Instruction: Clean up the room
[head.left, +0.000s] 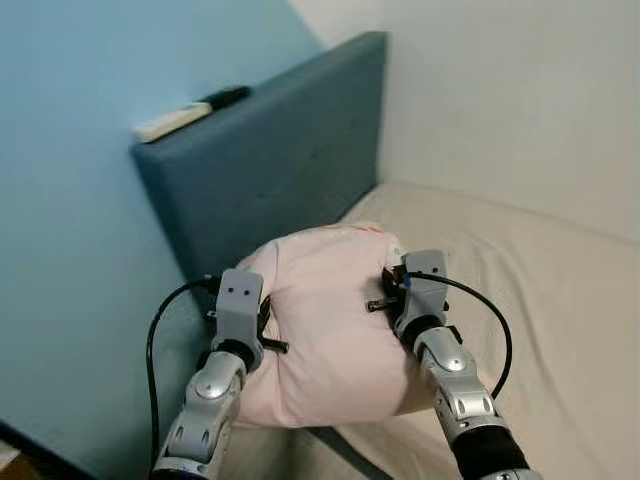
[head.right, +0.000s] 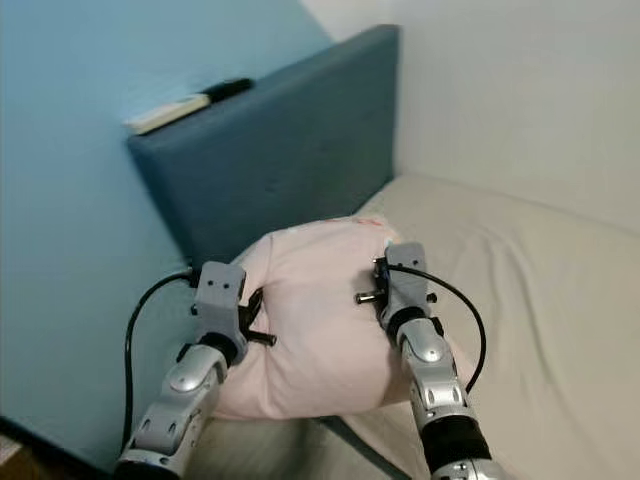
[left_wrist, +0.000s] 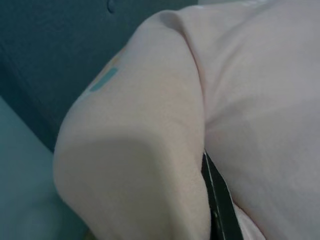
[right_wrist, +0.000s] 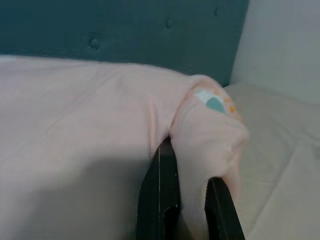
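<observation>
Pale pink pillow (head.left: 330, 320) with teal-orange spots, dark teal headboard (head.left: 280, 160), beige sheet (head.left: 540, 280).

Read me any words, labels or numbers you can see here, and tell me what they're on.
None can be read.
Pink pillow: small teal and orange printed shapes at its corners, no letters.
Items on top of the blue headboard: any markings are too small to make out.

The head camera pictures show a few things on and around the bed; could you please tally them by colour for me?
Pink: 1, the pillow, held between the left gripper and the right gripper.
White: 1, the remote on the headboard.
Black: 1, the remote beside it.
Total: 3.
</observation>
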